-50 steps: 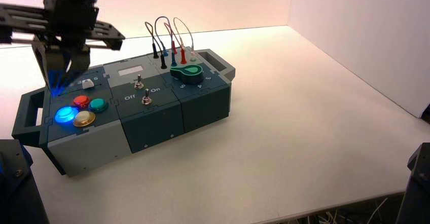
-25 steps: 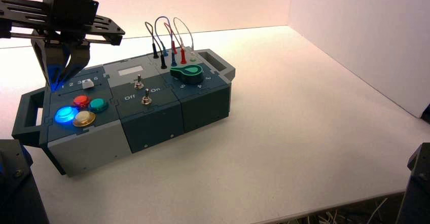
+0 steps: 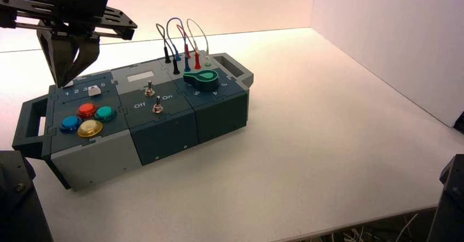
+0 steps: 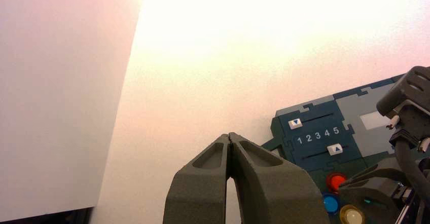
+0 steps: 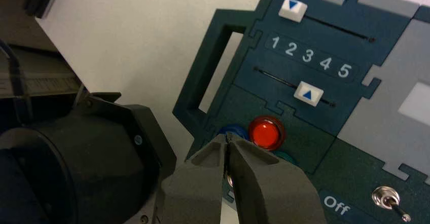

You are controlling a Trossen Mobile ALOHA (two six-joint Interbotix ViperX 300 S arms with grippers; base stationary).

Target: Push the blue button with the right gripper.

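My right pincer (image 3: 62,85), closed and empty, hangs above the unlit blue button (image 3: 70,122) at the box's left end, seemingly clear. Pressed already, I retreat; otherwise, straight down (left pincer (image 4: 228,135) idles beside the box).

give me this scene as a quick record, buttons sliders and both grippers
target: blue button, unlit, on the box's left part
other buttons: red, teal-green, yellow
far slider: at 1
near slider: about 4
right gripper: above the box's left end, fingertips together, clear of the blue button
left gripper: beyond the high view's frame, fingertips together
knob: green, right part of box
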